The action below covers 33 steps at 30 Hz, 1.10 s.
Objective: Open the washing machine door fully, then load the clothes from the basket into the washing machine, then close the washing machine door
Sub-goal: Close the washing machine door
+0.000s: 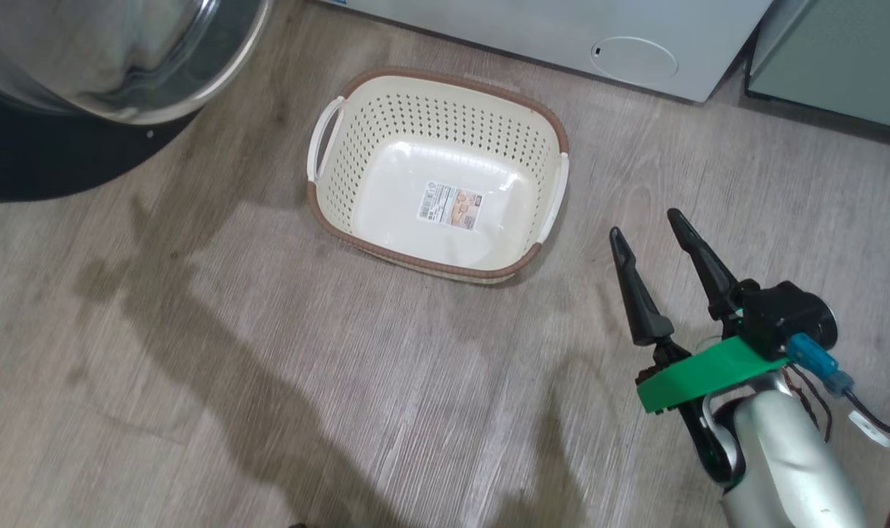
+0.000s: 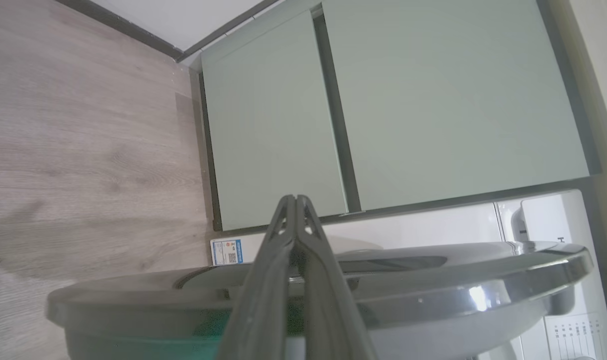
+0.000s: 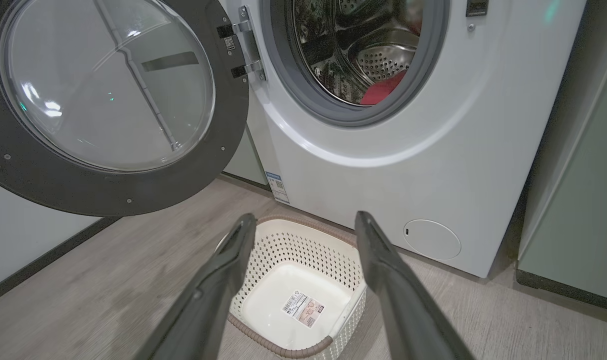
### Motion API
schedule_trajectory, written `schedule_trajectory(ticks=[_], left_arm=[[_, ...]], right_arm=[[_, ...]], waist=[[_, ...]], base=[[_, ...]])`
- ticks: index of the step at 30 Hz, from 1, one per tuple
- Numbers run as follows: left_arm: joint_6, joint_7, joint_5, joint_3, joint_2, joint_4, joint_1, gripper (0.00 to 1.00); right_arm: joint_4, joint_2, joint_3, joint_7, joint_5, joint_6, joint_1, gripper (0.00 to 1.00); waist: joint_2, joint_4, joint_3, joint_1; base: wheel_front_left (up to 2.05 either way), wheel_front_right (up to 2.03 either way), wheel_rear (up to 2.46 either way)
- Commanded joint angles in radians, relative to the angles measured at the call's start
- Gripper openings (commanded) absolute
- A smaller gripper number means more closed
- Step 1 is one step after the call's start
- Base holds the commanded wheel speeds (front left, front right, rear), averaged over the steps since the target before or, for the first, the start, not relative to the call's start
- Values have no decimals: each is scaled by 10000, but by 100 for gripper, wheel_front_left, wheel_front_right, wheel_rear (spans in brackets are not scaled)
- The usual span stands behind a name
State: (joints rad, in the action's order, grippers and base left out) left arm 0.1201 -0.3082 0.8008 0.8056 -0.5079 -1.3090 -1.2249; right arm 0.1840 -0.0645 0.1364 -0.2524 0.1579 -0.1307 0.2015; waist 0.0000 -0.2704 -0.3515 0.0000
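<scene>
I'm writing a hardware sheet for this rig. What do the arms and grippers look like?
The right gripper has two long, black, tapering fingers on a black housing, a green bracket, a blue connector with dark cables, and a silvery forearm. The left gripper has dark grey fingers with triangular cut-outs.

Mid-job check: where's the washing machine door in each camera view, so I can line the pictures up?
Head view: the washing machine door sits in the upper left corner, cropped by the frame.
Left wrist view: the door lies edge-on across the bottom, behind the shut left pincer.
Right wrist view: the door is at upper left, standing wide open.
Shared landmark: the washing machine's white front is in all three.
</scene>
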Motion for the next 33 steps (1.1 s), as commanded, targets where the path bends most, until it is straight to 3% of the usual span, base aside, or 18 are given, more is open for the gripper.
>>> schedule_trajectory(ticks=[1,10,17,33], left_arm=[[83,-301,64,-209,-373,228,52,0],[102,-2094,463,-519,50,551,496,0],[104,-3461,922,-1089,736,1507,1095,0],[105,-5028,2215,-1876,2263,3301,2825,0]], right_arm=[[-264,101,231,-94,-29,0,233,100],[-176,131,233,-94,186,0,21,100],[-168,139,217,-94,381,0,-178,100],[-266,142,230,-94,727,0,-646,100]], waist=[[0,0,57,0],[0,-60,704,0],[0,-71,1178,0],[0,547,1946,0]], base=[[0,0,0],[0,0,0],[0,0,0],[0,0,0]])
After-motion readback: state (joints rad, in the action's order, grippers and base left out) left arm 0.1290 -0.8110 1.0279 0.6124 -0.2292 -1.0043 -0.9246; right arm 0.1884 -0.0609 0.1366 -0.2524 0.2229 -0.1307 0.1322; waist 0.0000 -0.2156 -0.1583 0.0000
